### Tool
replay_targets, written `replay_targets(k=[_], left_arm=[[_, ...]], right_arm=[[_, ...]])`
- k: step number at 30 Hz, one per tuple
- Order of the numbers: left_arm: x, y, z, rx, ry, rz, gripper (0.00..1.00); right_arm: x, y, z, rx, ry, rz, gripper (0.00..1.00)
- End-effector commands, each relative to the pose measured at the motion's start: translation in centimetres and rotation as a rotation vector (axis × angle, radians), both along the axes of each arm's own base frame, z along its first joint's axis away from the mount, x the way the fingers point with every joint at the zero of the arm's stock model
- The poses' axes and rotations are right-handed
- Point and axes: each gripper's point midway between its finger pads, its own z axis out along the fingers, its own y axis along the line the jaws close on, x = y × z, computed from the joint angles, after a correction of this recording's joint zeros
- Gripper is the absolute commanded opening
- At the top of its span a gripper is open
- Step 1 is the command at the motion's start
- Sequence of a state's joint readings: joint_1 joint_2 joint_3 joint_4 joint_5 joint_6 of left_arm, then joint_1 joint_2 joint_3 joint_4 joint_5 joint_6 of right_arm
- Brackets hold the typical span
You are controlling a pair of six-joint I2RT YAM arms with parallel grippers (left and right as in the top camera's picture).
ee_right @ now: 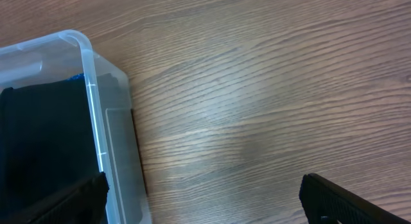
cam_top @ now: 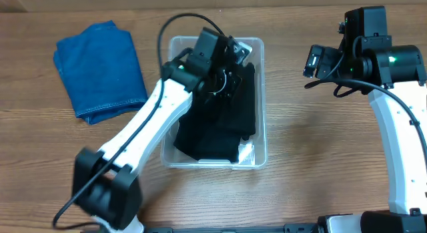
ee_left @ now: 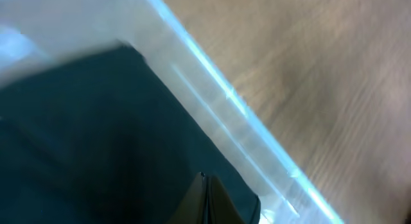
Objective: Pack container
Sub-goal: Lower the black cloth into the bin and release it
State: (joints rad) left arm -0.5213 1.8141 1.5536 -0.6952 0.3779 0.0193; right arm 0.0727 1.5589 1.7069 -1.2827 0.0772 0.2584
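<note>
**A:** What's out there, counting from the left?

**B:** One blue cloth [cam_top: 100,71] is lying folded at the left of the wooden table [cam_top: 300,139]. One container [cam_top: 261,93], clear plastic, is sitting in the middle. Black fabric [cam_top: 213,133] is filling most of it, and I'm not managing to tell whether that's one piece or several. Two arms are standing at the table, one on each side.

**A:** How much room is there to move?

**B:** A strip of bare wood is showing between the blue cloth and the container's left wall. A wider stretch is lying open between its right wall and the right gripper [cam_top: 312,62]. Inside, the black fabric is reaching close to the right wall. A white patch is showing on the bottom at the near right corner.

**A:** And how are the arms posing?

**B:** The left arm is stretching diagonally from the near edge, crossing the container's left wall. The left gripper [cam_top: 227,76] is pointing down into the black fabric in the far half. Its fingers are getting lost against the dark cloth, but they're shut together. The right arm is hanging over bare table beside the container, touching nothing. Its fingers are spread wide with nothing between them.
</note>
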Motion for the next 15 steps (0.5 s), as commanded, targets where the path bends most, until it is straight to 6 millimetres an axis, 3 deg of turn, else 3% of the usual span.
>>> replay_targets(k=[1,5,9,11,13,14,15], left_arm=[[-0.3,1.1,-6.5,0.029,0.231,0.049,0.04],[0.9,5.3,-14.1,0.093,0.428,0.195,0.04],[-0.2,4.2,-17.1,-0.274,0.708,0.08,0.04],[-0.5,4.6,-17.4,-0.368,0.776,0.065,0.04],[-0.3,4.5,-16.2,-0.371,0.754,0.052,0.04],[-0.1,4.4,-15.0,-0.375,0.724,0.036,0.06],[0.5,4.0,-12.4,-0.387,0.661,0.014,0.08]], right_arm=[[0.1,-0.1,0.2,0.003,-0.01,-0.005,1.0],[0.0,-0.1,0.2,0.002,-0.005,-0.005,1.0],[-0.1,-0.1,0.1,0.002,-0.003,-0.005,1.0],[-0.2,-0.1,0.1,0.002,0.001,-0.005,1.0],[-0.2,-0.1,0.1,0.002,0.001,-0.005,1.0],[-0.2,-0.1,0.1,0.002,0.002,-0.005,1.0],[-0.2,-0.1,0.1,0.002,0.001,-0.005,1.0]])
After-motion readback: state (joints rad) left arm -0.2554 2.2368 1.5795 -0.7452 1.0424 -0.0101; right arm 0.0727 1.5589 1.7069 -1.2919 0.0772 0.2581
